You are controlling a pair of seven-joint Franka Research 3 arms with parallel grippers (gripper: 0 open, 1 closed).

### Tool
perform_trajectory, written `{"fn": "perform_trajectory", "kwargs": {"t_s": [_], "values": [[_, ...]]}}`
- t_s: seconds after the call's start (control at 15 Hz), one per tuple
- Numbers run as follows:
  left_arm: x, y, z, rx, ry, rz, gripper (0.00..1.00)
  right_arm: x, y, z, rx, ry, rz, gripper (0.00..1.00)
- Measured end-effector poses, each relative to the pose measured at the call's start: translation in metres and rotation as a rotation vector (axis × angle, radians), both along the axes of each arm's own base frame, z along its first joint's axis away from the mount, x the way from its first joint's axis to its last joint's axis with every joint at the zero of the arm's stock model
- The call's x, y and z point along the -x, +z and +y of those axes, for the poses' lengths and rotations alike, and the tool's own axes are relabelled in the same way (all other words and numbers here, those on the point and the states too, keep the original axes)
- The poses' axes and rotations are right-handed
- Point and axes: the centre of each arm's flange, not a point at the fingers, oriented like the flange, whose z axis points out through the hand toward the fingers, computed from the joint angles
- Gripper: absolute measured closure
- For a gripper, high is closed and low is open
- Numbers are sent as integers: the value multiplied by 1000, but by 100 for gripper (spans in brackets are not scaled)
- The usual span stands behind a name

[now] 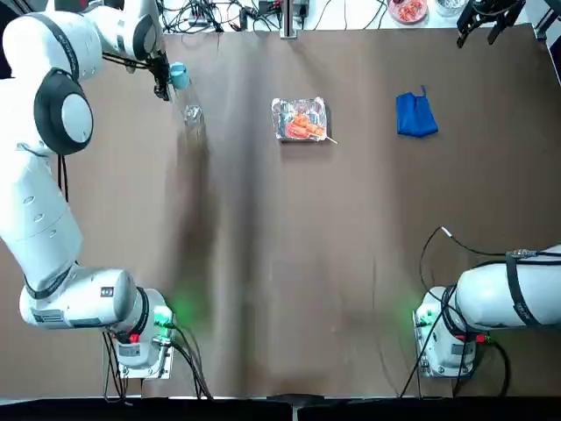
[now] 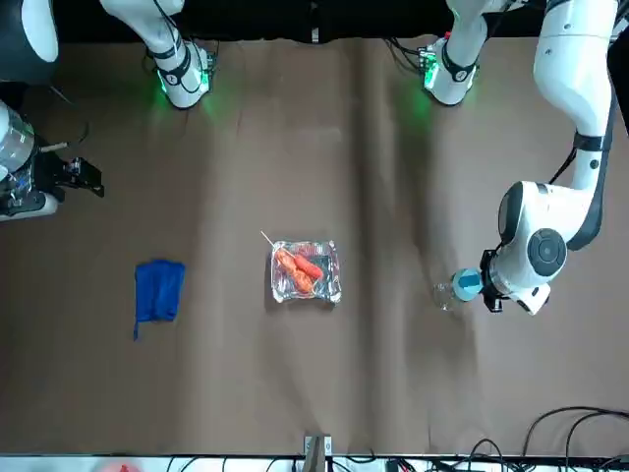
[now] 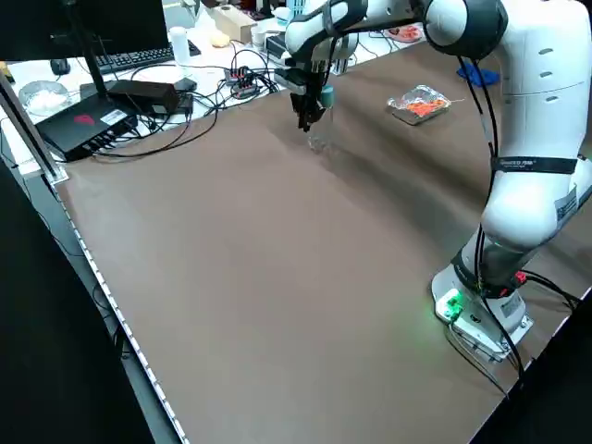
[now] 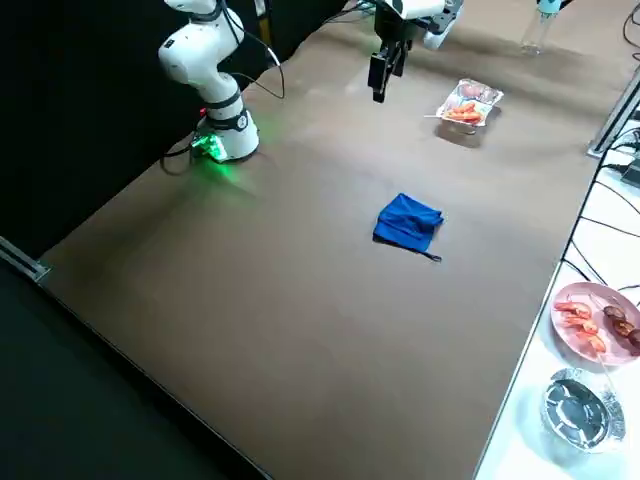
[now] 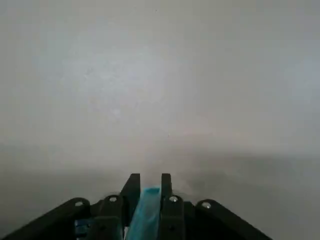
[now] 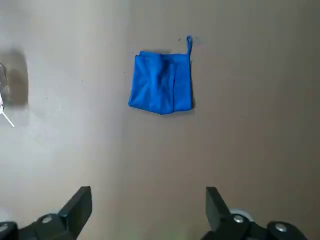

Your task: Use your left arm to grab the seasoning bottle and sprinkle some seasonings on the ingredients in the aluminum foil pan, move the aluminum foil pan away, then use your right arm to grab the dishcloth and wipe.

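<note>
My left gripper (image 1: 165, 81) is shut on the light-blue cap of the seasoning bottle (image 1: 192, 117) at the table's far left; the left wrist view shows the cap pinched between the fingers (image 5: 134, 186). The clear bottle (image 3: 319, 132) hangs upright under the gripper (image 3: 308, 104); whether its base touches the table I cannot tell. The aluminum foil pan (image 1: 301, 119) sits at the far centre with orange-red ingredients (image 2: 298, 269) and a thin stick in it. Right of it lies the blue dishcloth (image 1: 415, 115). My right gripper (image 6: 148, 192) hovers open, high above and short of the dishcloth (image 6: 161, 82).
Beyond the table's far edge stand a pink plate of food (image 4: 595, 320) and a round foil dish (image 4: 579, 407). Cables and a black box (image 3: 88, 125) lie past the far edge, toward the left. Both arm bases (image 1: 140, 338) sit at the near edge.
</note>
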Motion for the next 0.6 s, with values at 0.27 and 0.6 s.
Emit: {"fn": "perform_trajectory", "kwargs": {"t_s": [0.27, 0.6], "values": [[0, 29, -24, 19, -34, -44, 78, 0, 0, 0, 0, 0, 0, 0], [11, 63, -77, 19, -95, -42, 78, 0, 0, 0, 0, 0, 0, 0]]}}
